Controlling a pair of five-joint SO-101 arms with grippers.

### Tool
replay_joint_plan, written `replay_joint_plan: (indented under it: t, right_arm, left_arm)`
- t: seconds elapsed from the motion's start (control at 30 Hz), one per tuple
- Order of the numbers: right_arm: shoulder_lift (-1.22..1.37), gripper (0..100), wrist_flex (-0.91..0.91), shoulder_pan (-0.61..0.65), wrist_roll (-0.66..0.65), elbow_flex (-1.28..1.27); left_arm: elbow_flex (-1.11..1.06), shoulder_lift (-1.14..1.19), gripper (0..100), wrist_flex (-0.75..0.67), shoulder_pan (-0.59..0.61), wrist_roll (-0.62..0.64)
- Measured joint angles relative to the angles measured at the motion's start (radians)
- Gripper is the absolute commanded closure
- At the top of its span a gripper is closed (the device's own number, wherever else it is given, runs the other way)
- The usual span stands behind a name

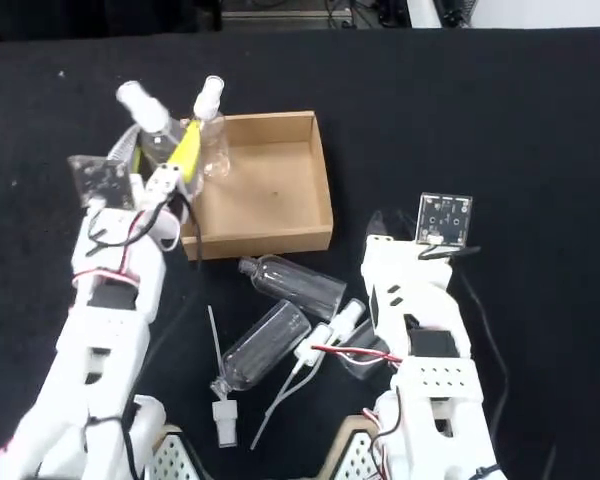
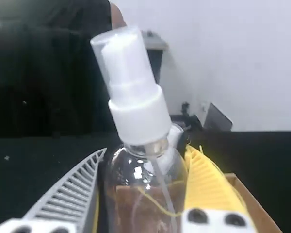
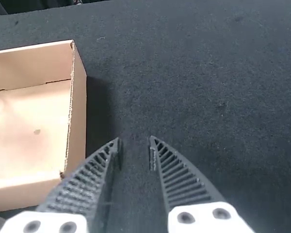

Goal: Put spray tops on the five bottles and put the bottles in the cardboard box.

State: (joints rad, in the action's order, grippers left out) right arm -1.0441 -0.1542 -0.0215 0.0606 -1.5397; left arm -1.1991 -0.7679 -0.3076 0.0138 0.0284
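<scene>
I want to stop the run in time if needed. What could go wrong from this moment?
1. The left gripper holds a capped bottle tilted, at the cardboard box's left wall rather than over its floor; released here, it may fall outside.
2. A second capped bottle is at that corner, close beside the gripper; moving inward might knock it.
3. Uncapped bottles lie near the right arm, which could push them away.
</scene>
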Motion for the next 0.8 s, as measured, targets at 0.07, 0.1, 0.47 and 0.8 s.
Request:
replay_joint_plan:
  t: [0.07, 0.1, 0.47, 0.8]
  right_arm:
    - [0.0, 93.1, 0.0, 0.0, 0.0, 0.0]
    - [0.0, 93.1, 0.0, 0.0, 0.0, 0.0]
    - [0.0, 93.1, 0.0, 0.0, 0.0, 0.0]
    - [0.0, 93.1, 0.0, 0.0, 0.0, 0.0]
  left_arm:
    - [0.035, 0.077, 97, 0.0, -0.015, 0.0]
    - [0.048, 0.117, 97, -0.009, -0.023, 0.0]
    - [0.101, 0.509, 97, -0.324, -0.112, 0.0]
    - [0.104, 0.715, 97, -0.565, -0.109, 0.0]
